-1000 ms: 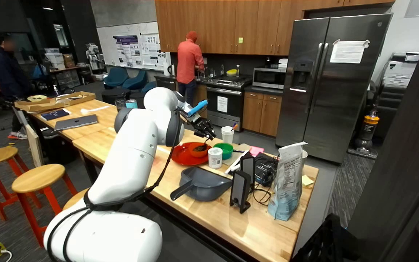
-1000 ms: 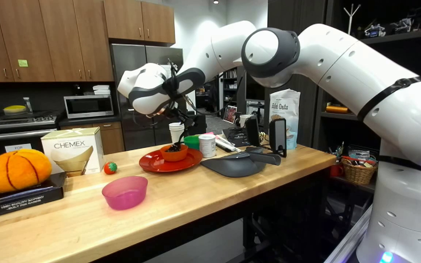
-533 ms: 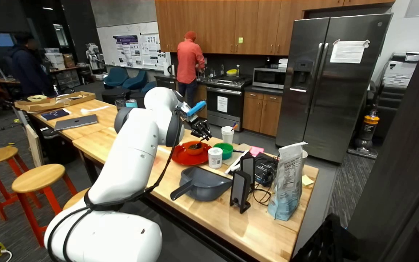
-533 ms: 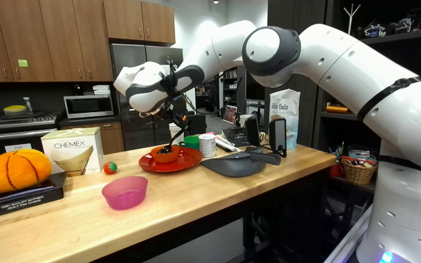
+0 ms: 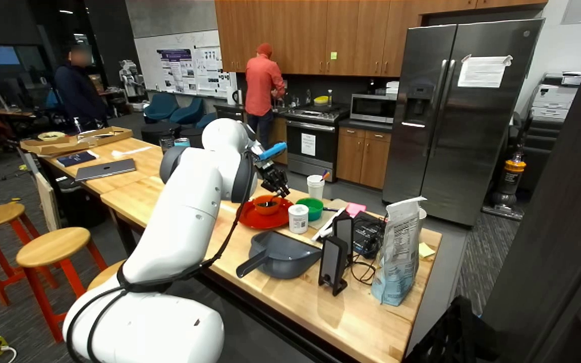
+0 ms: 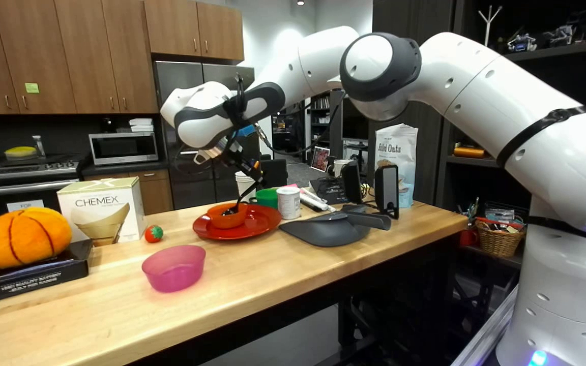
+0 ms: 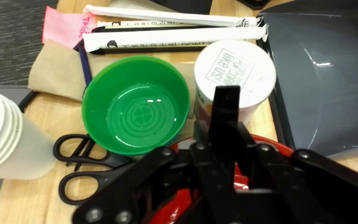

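Gripping utensil (image 6: pixel 243 195) (in orange bowl (image 6: pixel 227 219))

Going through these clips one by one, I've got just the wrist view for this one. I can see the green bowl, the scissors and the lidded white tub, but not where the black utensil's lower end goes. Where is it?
Observer: In both exterior views, the black utensil slants down from the gripper, its lower end inside an orange bowl.
Operator: Is that bowl straight on the wood?
Observer: No, it sits on the red plate.
Operator: Anything else well outside my picture?
Observer: Yes. In an exterior view, a pink bowl stands on the table, nearer that camera than the plate.
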Tool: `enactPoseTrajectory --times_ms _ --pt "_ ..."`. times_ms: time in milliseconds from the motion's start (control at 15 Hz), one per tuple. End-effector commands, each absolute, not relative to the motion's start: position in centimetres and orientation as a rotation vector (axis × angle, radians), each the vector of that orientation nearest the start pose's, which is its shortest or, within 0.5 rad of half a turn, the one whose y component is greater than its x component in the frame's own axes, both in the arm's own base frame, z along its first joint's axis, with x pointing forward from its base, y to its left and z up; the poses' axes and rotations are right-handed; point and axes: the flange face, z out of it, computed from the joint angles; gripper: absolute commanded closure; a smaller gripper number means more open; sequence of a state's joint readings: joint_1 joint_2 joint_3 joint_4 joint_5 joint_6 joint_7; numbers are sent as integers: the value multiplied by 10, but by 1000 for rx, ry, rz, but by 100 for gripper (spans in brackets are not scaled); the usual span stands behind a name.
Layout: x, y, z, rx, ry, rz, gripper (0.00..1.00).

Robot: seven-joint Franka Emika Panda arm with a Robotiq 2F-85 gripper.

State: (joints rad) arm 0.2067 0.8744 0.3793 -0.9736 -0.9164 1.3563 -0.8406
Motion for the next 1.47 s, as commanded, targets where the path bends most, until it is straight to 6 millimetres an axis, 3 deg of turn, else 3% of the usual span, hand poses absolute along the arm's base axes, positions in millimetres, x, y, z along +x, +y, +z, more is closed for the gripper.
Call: enactPoseTrajectory --times_ms 0,267,667,1400 --pt "686 209 367 1914 1598 -810 94" --pt "683 198 367 1889 1516 -898 94" --pt "693 194 366 1829 1445 -838 94" --pt "700 225 368 1929 1568 -563 94"
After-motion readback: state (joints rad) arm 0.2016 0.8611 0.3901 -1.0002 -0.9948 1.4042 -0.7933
